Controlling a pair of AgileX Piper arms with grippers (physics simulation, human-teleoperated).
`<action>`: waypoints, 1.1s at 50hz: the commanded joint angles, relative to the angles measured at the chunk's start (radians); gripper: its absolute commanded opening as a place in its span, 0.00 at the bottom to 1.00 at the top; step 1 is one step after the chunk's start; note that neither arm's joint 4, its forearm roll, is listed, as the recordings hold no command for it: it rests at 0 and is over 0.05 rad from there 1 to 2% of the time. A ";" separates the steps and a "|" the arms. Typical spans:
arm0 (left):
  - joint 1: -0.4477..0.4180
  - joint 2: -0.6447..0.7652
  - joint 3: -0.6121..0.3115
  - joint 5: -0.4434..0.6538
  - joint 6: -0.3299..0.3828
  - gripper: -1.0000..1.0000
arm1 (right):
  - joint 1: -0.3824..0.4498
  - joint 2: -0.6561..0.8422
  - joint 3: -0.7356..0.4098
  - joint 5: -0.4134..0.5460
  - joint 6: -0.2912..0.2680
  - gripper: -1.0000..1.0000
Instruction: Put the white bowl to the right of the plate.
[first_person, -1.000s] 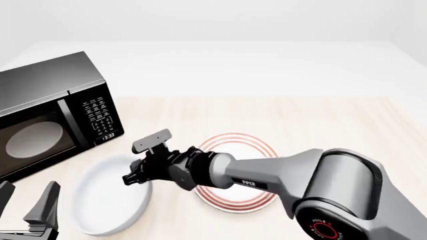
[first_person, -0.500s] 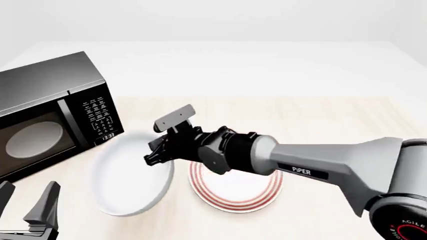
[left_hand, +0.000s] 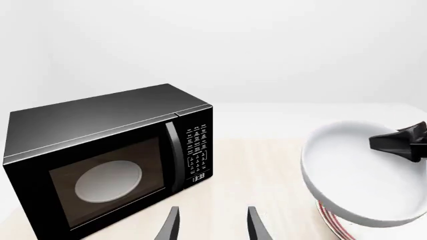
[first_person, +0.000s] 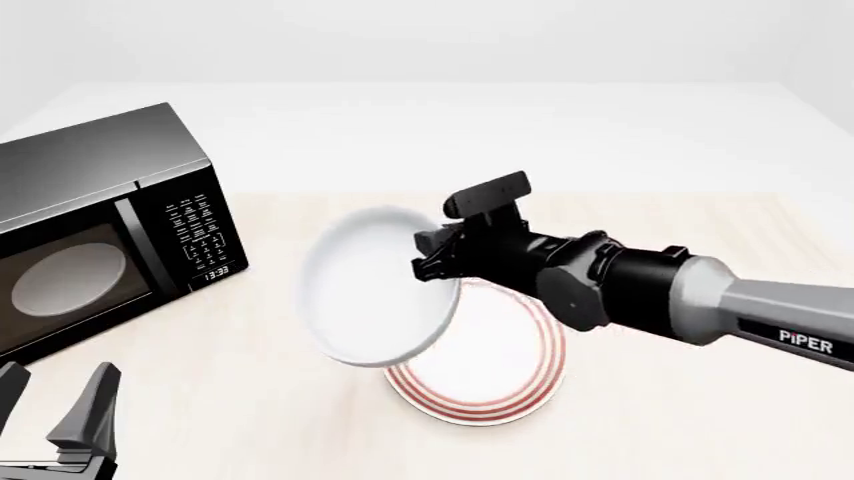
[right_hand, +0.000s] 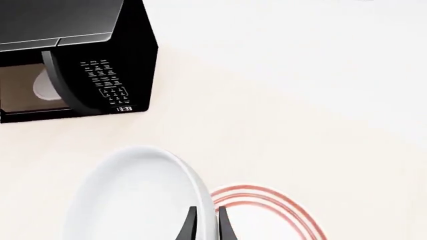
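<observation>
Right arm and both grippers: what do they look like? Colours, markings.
Right arm: smooth grey shell, white "PiPER" lettering along its side, ending in a bulky black wrist section. Right gripper: black, with a flat black block mounted on top; its fingers are thin dark tapered blades. Left gripper: two dark grey, flat, angular fingers. No loose cables visible.

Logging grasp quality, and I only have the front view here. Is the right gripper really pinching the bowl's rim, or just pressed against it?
Observer: Pinching. In the right wrist view the right gripper has one finger on each side of the white bowl rim.
Operator: Is the bowl off the table?
Observer: The left wrist view shows it tilted in the air above the plate.
Operator: And the left gripper?
Observer: The left gripper is open, holding nothing, facing the microwave.
</observation>
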 joint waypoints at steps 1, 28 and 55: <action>0.000 0.000 0.000 0.000 0.000 1.00 | -0.147 -0.135 0.170 -0.077 -0.010 0.00; 0.000 0.000 0.000 0.000 0.000 1.00 | -0.518 -0.440 0.476 -0.118 0.000 0.00; 0.000 0.000 0.000 0.000 0.000 1.00 | -0.789 -0.440 0.591 -0.216 0.023 0.00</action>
